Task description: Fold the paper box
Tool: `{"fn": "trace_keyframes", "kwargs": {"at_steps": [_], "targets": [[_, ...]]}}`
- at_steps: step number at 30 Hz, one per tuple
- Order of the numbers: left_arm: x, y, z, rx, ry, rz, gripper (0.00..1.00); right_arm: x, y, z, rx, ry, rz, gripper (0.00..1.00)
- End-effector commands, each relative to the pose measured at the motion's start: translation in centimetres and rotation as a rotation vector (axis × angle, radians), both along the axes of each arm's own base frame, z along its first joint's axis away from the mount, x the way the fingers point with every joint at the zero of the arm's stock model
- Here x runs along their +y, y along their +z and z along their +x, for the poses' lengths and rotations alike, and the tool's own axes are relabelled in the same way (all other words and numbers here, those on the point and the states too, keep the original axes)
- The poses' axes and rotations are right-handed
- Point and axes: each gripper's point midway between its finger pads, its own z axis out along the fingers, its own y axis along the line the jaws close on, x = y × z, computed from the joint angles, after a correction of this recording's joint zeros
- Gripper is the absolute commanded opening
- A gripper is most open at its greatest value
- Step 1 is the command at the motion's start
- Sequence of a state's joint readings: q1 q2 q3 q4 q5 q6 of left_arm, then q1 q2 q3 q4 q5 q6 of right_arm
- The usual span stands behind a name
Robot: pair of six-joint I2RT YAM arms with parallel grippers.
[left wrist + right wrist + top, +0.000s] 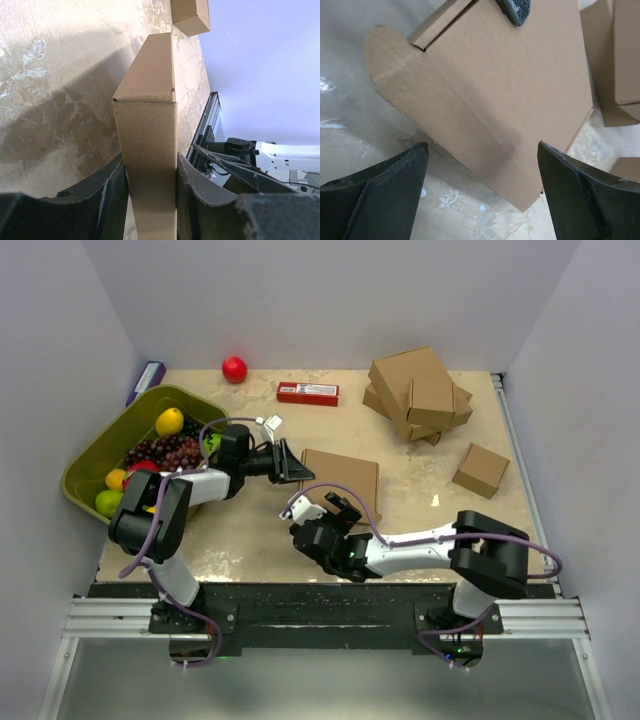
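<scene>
Left claw (284,462), seen from above, is clamped on the 9 o'clock edge of the paper box (345,480), which sits near the middle of the desk (250,540); the right claw (325,518) hovers at the box's 6 o'clock edge, its jaws apart. A red packet (307,393) at 12 o'clock carries white lettering too small to read. From the left wrist, both fingers (107,200) press the thin side wall of the paper box (147,135). It is a narrow hold, so I judge a sideways push could twist the box loose. From the right wrist, the spread right claw (482,195) holds nothing, and a rounded flap (377,47) juts out untucked at 10 o'clock; closing carelessly could crease it or shove the box away. No print shows on the cardboard.
</scene>
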State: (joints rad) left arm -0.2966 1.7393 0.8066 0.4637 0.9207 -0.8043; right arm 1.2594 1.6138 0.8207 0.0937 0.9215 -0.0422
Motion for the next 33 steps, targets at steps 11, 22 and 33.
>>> {"fn": "trace_keyframes", "kwargs": {"at_steps": [11,22,33], "targets": [[0.0,1.0,-0.3,-0.007,-0.041,-0.051,0.0,-2.6,1.7,2.8,-0.31,-0.293,-0.105,0.91],[-0.1,0.8,-0.4,0.002,-0.053,-0.055,0.0,-2.6,1.6,4.3,-0.337,-0.24,-0.166,0.73],[-0.1,1.0,-0.3,-0.011,-0.057,-0.055,0.48,-2.5,1.5,4.2,-0.309,-0.204,-0.195,0.46]]}}
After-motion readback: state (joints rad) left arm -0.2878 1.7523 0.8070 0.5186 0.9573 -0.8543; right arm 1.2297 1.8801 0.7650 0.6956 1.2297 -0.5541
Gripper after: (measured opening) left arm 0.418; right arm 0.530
